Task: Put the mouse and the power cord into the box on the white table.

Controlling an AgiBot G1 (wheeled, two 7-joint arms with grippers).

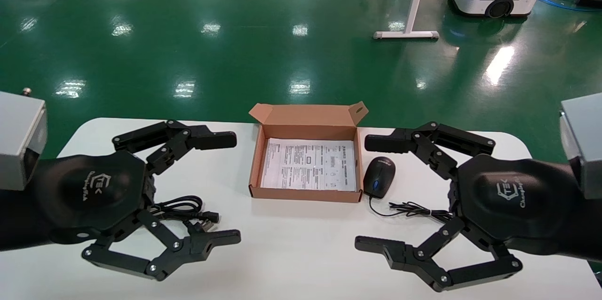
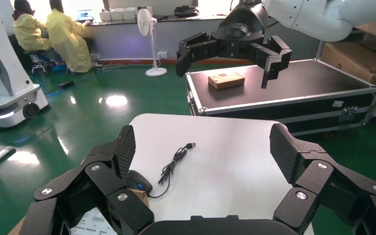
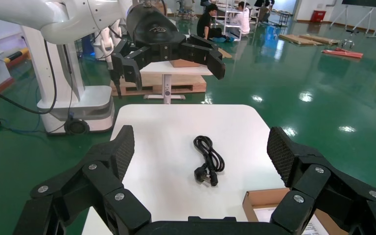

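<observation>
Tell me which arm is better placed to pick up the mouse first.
The right arm, probably. The mouse lies on the white table just right of the box, close to the open right gripper. The open left gripper is left of the box, near the power cord.

Box [image 1: 305,195]: in the middle of my table [image 1: 291,253].
Mouse [image 1: 379,177]: just right of the box.
Power cord [image 1: 186,209]: left of the box, under my left pincer [image 1: 225,189].
</observation>
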